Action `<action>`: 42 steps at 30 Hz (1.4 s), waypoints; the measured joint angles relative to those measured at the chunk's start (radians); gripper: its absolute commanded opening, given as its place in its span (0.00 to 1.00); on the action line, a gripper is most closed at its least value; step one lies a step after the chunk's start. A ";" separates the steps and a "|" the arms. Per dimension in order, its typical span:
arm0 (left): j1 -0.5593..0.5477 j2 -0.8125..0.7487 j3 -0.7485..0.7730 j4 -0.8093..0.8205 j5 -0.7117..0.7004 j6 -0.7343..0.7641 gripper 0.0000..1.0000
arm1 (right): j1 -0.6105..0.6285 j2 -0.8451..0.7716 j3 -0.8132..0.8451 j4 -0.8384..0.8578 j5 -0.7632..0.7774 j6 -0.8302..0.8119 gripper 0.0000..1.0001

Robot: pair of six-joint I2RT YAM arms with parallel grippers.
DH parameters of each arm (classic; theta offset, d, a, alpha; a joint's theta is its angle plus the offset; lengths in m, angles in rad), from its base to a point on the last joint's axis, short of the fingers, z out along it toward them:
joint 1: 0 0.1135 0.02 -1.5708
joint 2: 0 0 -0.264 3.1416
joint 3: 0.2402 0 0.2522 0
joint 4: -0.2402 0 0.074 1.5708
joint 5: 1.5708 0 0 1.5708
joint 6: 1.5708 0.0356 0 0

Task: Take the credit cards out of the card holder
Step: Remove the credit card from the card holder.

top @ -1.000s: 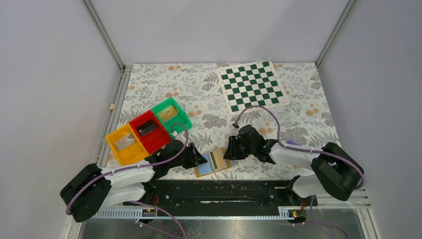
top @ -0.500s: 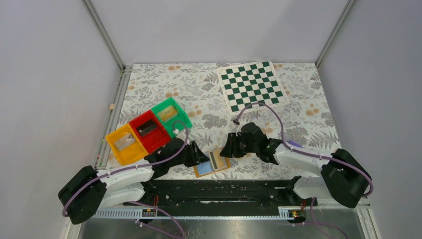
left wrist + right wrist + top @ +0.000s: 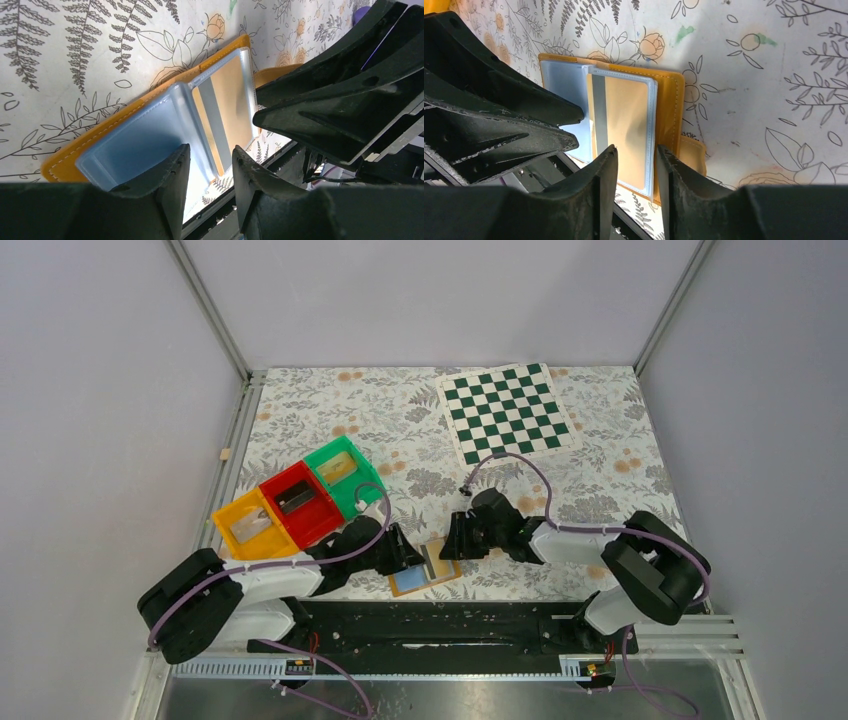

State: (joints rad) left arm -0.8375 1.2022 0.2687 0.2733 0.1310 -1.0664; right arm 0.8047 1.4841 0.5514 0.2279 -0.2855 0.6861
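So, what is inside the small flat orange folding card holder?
In the orange card holder, a tan card with a grey stripe shows through a clear sleeve, beside a pale-blue pocket. Any cards beneath are covered.

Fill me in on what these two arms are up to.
They are working on taking the cards out of a card holder, which lies open on the table near the arm bases. The left end effector is at its blue left half and the right end effector is over the right half, both with jaws apart and gripping nothing. A tan card with a grey stripe sits in its clear sleeve, not yet pulled out.
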 measured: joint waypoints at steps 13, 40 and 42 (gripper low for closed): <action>0.000 -0.005 -0.014 0.013 -0.013 0.000 0.25 | 0.000 -0.024 -0.006 0.046 -0.032 0.012 0.16; 0.000 0.003 -0.036 0.064 -0.012 -0.005 0.26 | 0.000 -0.011 -0.012 0.055 -0.064 0.029 0.36; 0.000 0.022 -0.035 0.085 -0.012 -0.005 0.26 | 0.000 0.006 -0.010 0.053 -0.055 0.025 0.35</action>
State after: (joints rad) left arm -0.8379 1.2240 0.2333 0.3580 0.1188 -1.0718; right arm 0.8047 1.4906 0.5411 0.2806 -0.3401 0.7113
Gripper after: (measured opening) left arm 0.257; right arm 0.357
